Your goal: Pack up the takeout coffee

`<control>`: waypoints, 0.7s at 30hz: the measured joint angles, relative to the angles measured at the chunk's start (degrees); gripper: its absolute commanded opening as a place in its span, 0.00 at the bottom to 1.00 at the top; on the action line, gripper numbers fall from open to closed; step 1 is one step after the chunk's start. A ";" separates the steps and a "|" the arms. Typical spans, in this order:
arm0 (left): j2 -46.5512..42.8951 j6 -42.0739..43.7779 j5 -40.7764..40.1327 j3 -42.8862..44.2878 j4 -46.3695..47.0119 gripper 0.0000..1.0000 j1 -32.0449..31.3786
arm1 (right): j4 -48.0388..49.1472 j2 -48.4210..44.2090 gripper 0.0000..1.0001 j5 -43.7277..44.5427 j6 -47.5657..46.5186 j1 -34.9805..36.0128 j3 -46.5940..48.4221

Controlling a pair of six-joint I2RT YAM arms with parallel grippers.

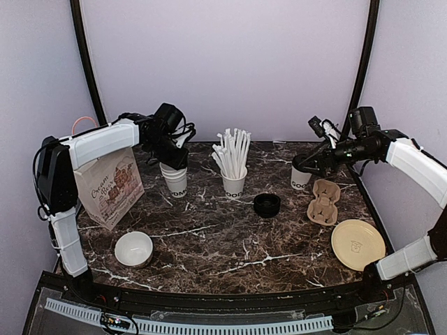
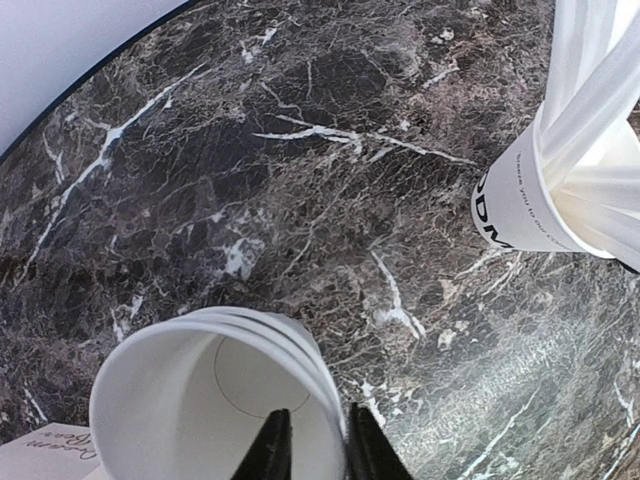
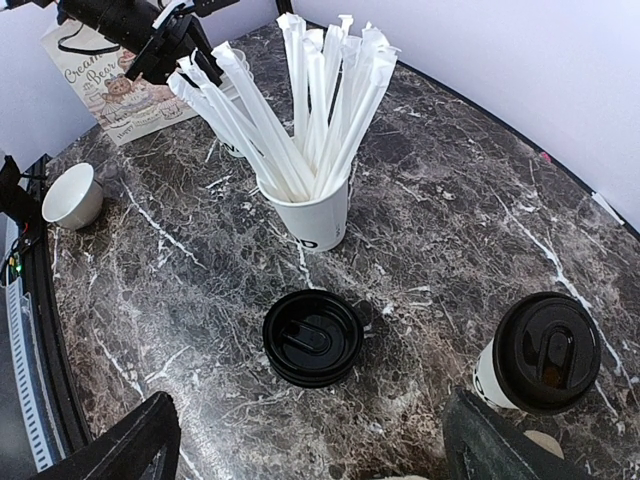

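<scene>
A lab test booth: marble table (image 1: pixel 209 244), lilac walls (image 1: pixel 223 63).

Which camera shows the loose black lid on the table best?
The right wrist view: the loose black lid lies close and unobstructed, its moulded top clear. The top external view shows the lid small, near the straw cup. The left wrist view misses it.
</scene>
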 measured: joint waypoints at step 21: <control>0.90 0.17 -0.02 0.85 -2.43 0.03 0.00 | -0.17 0.00 0.91 0.13 -0.59 0.00 0.04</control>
